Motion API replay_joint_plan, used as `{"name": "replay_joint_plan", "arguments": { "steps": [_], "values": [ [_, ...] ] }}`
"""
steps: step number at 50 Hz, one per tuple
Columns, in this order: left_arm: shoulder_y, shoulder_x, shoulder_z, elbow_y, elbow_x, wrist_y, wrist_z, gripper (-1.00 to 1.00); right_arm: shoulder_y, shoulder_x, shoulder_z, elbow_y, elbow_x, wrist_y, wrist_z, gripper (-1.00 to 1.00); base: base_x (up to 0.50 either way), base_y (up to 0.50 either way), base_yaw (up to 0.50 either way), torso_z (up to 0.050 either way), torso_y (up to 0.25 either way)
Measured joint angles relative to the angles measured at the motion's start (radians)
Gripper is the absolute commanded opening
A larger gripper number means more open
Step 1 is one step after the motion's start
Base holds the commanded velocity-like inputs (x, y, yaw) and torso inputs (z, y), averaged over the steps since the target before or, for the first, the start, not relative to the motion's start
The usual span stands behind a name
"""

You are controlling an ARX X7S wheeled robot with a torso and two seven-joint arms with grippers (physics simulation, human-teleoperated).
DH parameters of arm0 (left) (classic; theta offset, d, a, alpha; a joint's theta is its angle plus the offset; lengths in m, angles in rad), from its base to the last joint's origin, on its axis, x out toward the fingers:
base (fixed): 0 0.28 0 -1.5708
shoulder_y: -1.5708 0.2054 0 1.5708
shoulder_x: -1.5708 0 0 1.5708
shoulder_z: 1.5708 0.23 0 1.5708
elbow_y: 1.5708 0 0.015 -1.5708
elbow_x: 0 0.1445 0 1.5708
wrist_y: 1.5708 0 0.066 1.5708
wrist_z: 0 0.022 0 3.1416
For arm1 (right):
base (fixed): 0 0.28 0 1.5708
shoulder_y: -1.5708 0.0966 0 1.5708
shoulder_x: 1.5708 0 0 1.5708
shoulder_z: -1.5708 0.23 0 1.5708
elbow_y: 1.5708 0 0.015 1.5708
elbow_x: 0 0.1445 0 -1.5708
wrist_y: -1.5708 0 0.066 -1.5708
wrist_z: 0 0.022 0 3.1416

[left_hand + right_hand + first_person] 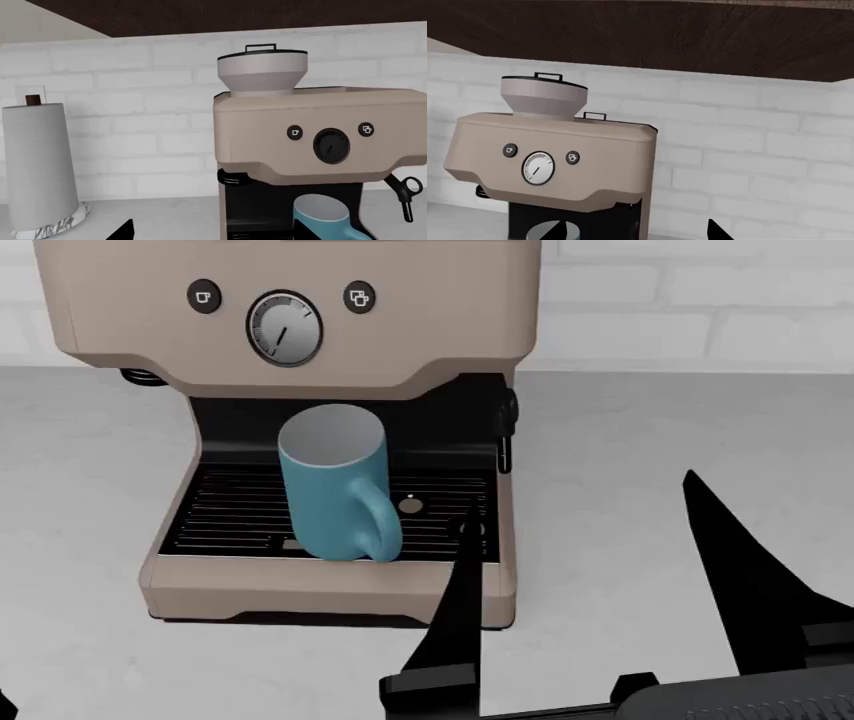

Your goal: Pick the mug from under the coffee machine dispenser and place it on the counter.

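The light-blue mug (334, 490) stands upright on the black slotted drip tray (227, 515) of the beige coffee machine (287, 340), its handle toward me. My right gripper (601, 575) is open and empty, low over the counter (641, 440), in front of and to the right of the machine, apart from the mug. In the right wrist view only the mug's rim (542, 233) shows in the recess by one fingertip. My left gripper (213, 232) is open and empty. The left wrist view shows the mug (323, 217) under the machine (320, 130).
A paper towel roll (40, 170) on a marbled base stands on the counter left of the machine. A black steam wand (407, 192) hangs at the machine's right side. A white brick wall (760, 165) and a dark wooden cabinet (660, 35) are behind and above.
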Motion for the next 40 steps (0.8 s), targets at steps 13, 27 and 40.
{"name": "replay_joint_plan", "arguments": {
  "steps": [13,27,40],
  "values": [
    [0.004,0.005,-0.011,0.0,-0.009,-0.009,0.0,1.0,-0.036,-0.013,0.012,0.02,0.005,-0.013,-0.034,1.0,0.08,0.0,0.0,0.0,0.001],
    [0.006,0.017,0.001,0.0,0.002,-0.015,0.0,1.0,-0.055,-0.055,0.019,0.108,0.078,-0.058,-0.169,1.0,0.0,0.0,0.0,0.0,0.0],
    [0.003,0.02,0.017,0.0,0.012,-0.012,0.0,1.0,-0.058,-0.112,0.017,0.18,0.176,-0.066,-0.284,1.0,0.0,0.0,0.0,0.0,0.0]
  ]
}}
